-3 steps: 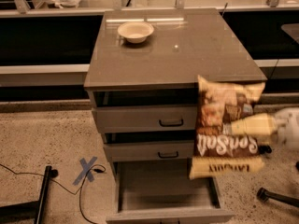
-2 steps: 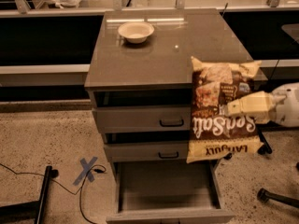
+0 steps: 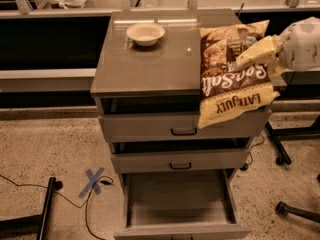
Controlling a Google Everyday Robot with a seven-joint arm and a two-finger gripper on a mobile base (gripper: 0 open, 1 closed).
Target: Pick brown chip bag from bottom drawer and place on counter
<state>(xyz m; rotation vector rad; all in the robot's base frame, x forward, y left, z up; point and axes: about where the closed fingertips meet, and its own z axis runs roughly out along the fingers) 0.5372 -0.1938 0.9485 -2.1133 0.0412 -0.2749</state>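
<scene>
The brown chip bag (image 3: pixel 231 76) hangs upside down from my gripper (image 3: pixel 252 54), whose pale yellow fingers are shut on its right side. It is held over the right edge of the counter (image 3: pixel 150 66), its lower end overlapping the top drawer front. The arm comes in from the right. The bottom drawer (image 3: pixel 180 204) stands pulled open below, its grey interior bare.
A cream round bowl (image 3: pixel 145 33) sits at the back left of the counter. The two upper drawers (image 3: pixel 182 129) are slightly open. A blue tape cross (image 3: pixel 92 181) and a cable lie on the floor at left. Chair legs (image 3: pixel 295 211) stand at right.
My gripper has lifted the bag upward from beside the drawers to counter height, over the counter's right edge.
</scene>
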